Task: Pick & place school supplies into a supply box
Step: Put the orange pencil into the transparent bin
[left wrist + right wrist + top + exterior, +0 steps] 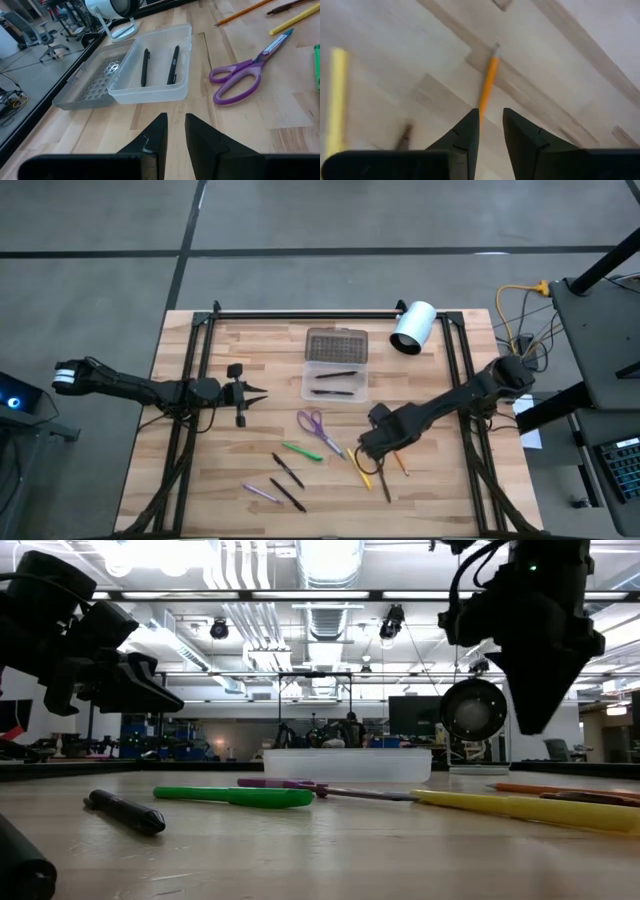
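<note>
Orange wooden pencil (487,84) lies loose on the table's near right, directly ahead of the right gripper (490,128), jaws parted and empty. Lower straight, straddle mid-shaft, close, then carry to the clear plastic supply box (335,379) at far centre. Left gripper (175,131) waits left, slightly parted, empty.

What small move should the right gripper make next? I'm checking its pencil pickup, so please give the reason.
Probably a short descent, then close. The right gripper hangs above the table with a narrow gap between its fingers, and the orange pencil runs into that gap, not yet gripped. The supply box holds two pens.
</note>
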